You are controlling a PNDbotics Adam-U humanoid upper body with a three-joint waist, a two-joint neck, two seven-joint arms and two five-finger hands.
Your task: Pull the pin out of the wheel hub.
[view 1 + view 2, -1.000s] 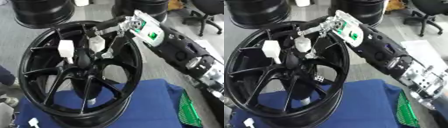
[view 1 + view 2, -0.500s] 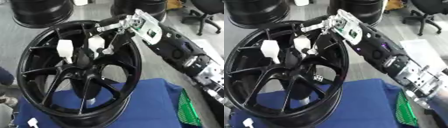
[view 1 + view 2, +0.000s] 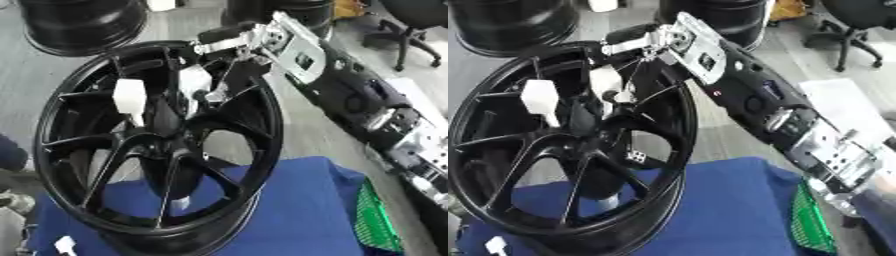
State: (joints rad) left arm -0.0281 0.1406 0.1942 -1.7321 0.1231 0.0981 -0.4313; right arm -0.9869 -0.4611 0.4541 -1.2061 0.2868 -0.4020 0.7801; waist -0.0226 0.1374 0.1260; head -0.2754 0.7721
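In the left eye view your right hand [image 3: 229,45] reaches over the far rim of the wheel hub [image 3: 162,145], fingers curled round the right of two white pins [image 3: 194,84] near its centre. In the right eye view that pin [image 3: 605,82] sits just left of the fingers; you seem mid-pull, so next draw it straight out.

from here i count one black wheel hub [image 3: 157,150] standing on one blue cloth [image 3: 297,210], two white pins [image 3: 129,97] at its centre, one hand [image 3: 232,40] of mine, two more dark rims [image 3: 83,25] behind, i think, and one green basket [image 3: 378,220].
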